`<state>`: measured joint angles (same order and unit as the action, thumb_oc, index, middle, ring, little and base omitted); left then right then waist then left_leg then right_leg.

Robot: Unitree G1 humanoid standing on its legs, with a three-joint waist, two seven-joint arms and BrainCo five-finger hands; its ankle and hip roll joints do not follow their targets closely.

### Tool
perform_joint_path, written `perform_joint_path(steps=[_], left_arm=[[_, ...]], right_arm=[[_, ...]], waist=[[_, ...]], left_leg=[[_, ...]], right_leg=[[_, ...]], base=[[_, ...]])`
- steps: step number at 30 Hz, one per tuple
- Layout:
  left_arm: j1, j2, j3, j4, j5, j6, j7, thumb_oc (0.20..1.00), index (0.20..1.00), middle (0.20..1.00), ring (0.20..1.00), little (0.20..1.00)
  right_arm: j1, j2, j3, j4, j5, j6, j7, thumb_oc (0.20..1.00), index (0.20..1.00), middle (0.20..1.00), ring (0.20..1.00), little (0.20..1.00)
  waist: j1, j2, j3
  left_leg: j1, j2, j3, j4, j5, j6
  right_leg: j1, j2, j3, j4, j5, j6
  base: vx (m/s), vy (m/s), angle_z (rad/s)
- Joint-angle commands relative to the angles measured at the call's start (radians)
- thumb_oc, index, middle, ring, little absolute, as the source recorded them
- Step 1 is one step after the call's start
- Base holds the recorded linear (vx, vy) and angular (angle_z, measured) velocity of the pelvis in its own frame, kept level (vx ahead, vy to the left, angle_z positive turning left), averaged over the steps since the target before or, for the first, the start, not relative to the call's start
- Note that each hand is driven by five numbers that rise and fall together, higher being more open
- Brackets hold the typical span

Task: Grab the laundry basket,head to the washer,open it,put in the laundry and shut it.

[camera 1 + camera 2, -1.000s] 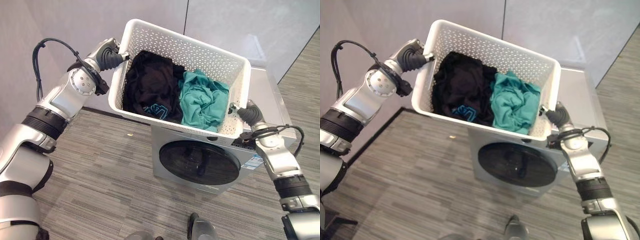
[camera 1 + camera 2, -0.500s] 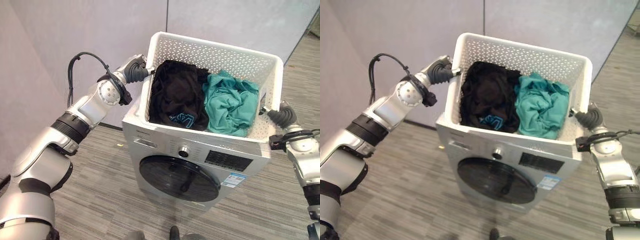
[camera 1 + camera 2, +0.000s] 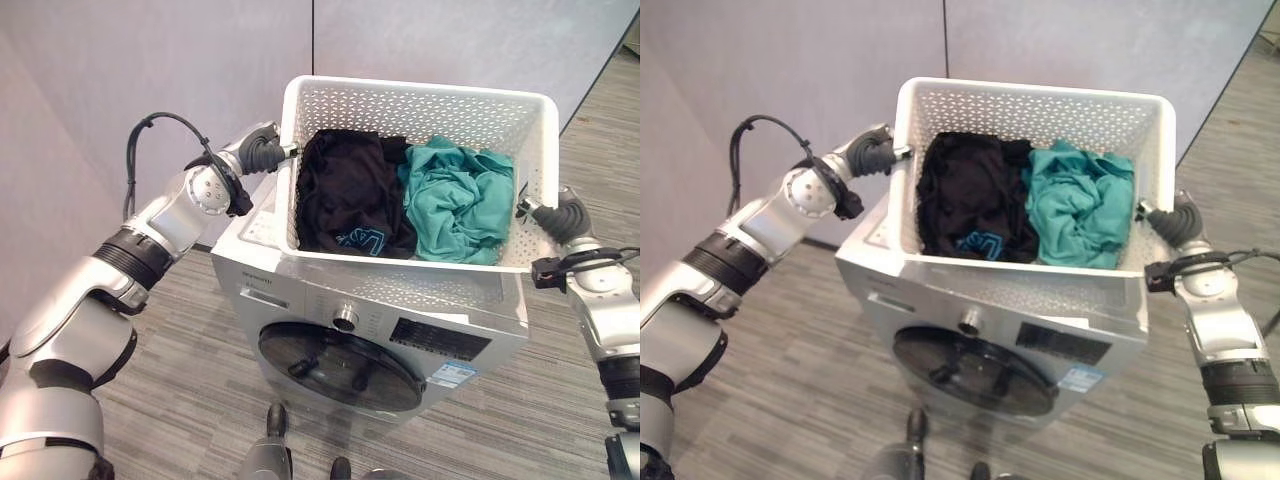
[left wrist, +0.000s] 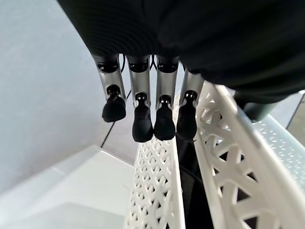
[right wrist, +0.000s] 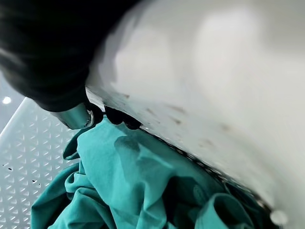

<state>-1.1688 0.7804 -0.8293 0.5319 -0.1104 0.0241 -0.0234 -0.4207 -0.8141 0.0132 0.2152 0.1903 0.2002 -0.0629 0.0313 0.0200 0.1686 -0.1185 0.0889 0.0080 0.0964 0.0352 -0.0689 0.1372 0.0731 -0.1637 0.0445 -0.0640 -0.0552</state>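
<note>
The one white laundry basket (image 3: 420, 110) was held above the washer (image 3: 380, 330), no longer held off its front as a second earlier. It held two garments, a black one (image 3: 345, 195) and a teal one (image 3: 460, 205). The left hand (image 3: 262, 154) and the right hand (image 3: 562, 216) each gripped an end rim.

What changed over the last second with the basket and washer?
The view swung, so the washer now faces the robot less squarely. The laundry basket has come level over the washer's top. As before: left hand and right hand hold the basket's ends, black clothes and teal clothes lie inside, washer door is shut.
</note>
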Motion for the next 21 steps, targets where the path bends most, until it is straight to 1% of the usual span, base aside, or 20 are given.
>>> perform_joint_path(steps=[1,3,5,6,7,9,10,11,12,15,21], left_arm=[[-0.105,-0.017,0.014,-0.045,0.024,-0.065,0.026,0.200,0.200,0.200,0.200,0.200],[-0.086,-0.039,0.020,-0.070,0.031,-0.068,0.019,0.200,0.200,0.200,0.200,0.200],[-0.075,-0.050,0.022,-0.095,0.044,-0.059,0.002,0.200,0.200,0.200,0.200,0.200],[-0.074,-0.051,0.022,-0.096,0.044,-0.059,0.002,0.200,0.200,0.200,0.200,0.200],[-0.063,-0.070,0.019,-0.129,0.047,-0.056,-0.021,0.200,0.200,0.200,0.200,0.200],[-0.034,-0.094,0.032,-0.151,0.045,-0.055,-0.028,0.200,0.200,0.200,0.200,0.200],[-0.031,-0.096,0.032,-0.153,0.046,-0.054,-0.029,0.200,0.200,0.200,0.200,0.200],[-0.015,-0.129,0.034,-0.157,0.049,-0.053,-0.032,0.200,0.200,0.200,0.200,0.200],[-0.018,-0.145,0.032,-0.157,0.055,-0.054,-0.030,0.200,0.200,0.200,0.200,0.200],[-0.013,-0.191,0.027,-0.152,0.057,-0.052,-0.038,0.200,0.200,0.200,0.200,0.200],[0.011,-0.222,0.021,-0.168,0.063,-0.055,-0.054,0.200,0.200,0.200,0.200,0.200]], right_arm=[[-0.052,0.048,0.015,-0.083,0.005,-0.081,0.021,0.200,0.200,0.200,0.200,0.200],[-0.020,0.078,0.008,-0.098,0.008,-0.088,0.026,0.200,0.200,0.200,0.200,0.200],[0.031,0.097,-0.014,-0.134,0.013,-0.077,0.046,0.200,0.200,0.200,0.200,0.200],[0.032,0.097,-0.015,-0.136,0.012,-0.076,0.046,0.200,0.200,0.200,0.200,0.200],[0.068,0.111,-0.024,-0.161,0.013,-0.076,0.053,0.200,0.200,0.200,0.200,0.200],[0.097,0.123,-0.033,-0.170,0.007,-0.077,0.055,0.200,0.200,0.200,0.200,0.200],[0.102,0.123,-0.034,-0.172,0.006,-0.077,0.056,0.200,0.200,0.200,0.200,0.200],[0.124,0.125,-0.044,-0.173,-0.001,-0.078,0.053,0.200,0.200,0.200,0.200,0.200],[0.137,0.127,-0.052,-0.175,-0.004,-0.078,0.051,0.200,0.200,0.200,0.200,0.200],[0.169,0.142,-0.056,-0.189,-0.001,-0.080,0.057,0.200,0.200,0.200,0.200,0.200],[0.246,0.187,-0.060,-0.214,0.020,-0.080,0.072,0.200,0.200,0.200,0.200,0.200]], waist=[[0.045,0.010,-0.059],[0.038,0.013,-0.049],[0.032,0.006,-0.053],[0.031,0.006,-0.053],[0.042,0.000,-0.051],[0.057,-0.007,-0.052],[0.058,-0.006,-0.056],[0.069,-0.016,-0.051],[0.071,-0.019,-0.048],[0.070,-0.022,-0.040],[0.061,-0.016,-0.040]], left_leg=[[0.068,-0.022,0.077,-0.046,0.018,0.070],[0.098,-0.028,0.090,-0.089,0.021,0.074],[0.086,-0.037,0.080,-0.082,0.019,0.077],[0.086,-0.037,0.078,-0.081,0.018,0.077],[0.073,-0.034,0.077,-0.070,0.010,0.075],[0.061,-0.032,0.075,-0.069,0.010,0.070],[0.060,-0.031,0.074,-0.069,0.010,0.069],[0.036,-0.030,0.072,-0.060,0.014,0.059],[0.018,-0.030,0.067,-0.051,0.016,0.053],[-0.012,-0.028,0.056,-0.041,0.022,0.043],[-0.020,-0.028,0.049,-0.060,0.036,0.037]], right_leg=[[-0.056,-0.185,0.020,0.395,-0.067,0.183],[-0.095,-0.206,-0.007,0.374,-0.048,0.188],[-0.058,-0.206,-0.036,0.298,-0.072,0.177],[-0.055,-0.206,-0.038,0.296,-0.071,0.177],[-0.026,-0.200,-0.062,0.226,-0.117,0.164],[-0.007,-0.192,-0.076,0.163,-0.122,0.160],[-0.004,-0.189,-0.077,0.155,-0.118,0.160],[0.007,-0.179,-0.082,0.108,-0.115,0.157],[0.011,-0.175,-0.088,0.089,-0.112,0.155],[0.014,-0.163,-0.109,0.064,-0.111,0.149],[0.006,-0.156,-0.132,0.058,-0.114,0.146]], base=[[0.24,0.224,-0.28],[0.13,0.091,-0.49],[0.08,0.008,0.10],[0.04,-0.054,0.25],[0.02,-0.064,0.24],[0.01,-0.071,0.05],[-0.03,-0.083,-0.12],[-0.04,-0.083,-0.06],[-0.06,-0.107,0.05],[-0.04,-0.061,0.22],[-0.01,-0.039,0.15]])
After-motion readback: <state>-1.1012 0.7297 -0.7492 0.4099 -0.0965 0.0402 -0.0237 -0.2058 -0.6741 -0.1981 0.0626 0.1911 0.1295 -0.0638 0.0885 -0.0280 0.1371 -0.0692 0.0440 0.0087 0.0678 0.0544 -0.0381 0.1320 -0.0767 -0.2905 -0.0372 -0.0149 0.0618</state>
